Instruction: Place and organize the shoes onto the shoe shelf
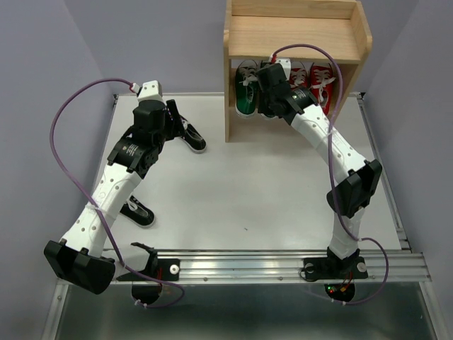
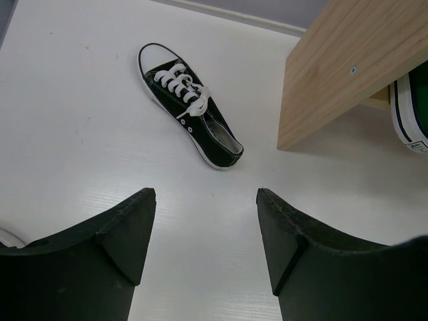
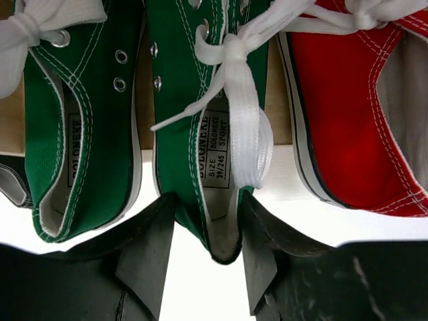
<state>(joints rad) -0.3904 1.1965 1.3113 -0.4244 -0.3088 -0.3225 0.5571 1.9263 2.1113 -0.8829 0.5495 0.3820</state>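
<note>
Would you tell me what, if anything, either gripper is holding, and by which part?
Left gripper: open, holding nothing. Right gripper brackets the heel of a green canvas sneaker; whether it actually grips cannot be told.

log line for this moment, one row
left gripper open, empty, facing black shoe | right gripper around green shoe heel, grip unclear | shoe shelf lower tier holds red pair
</note>
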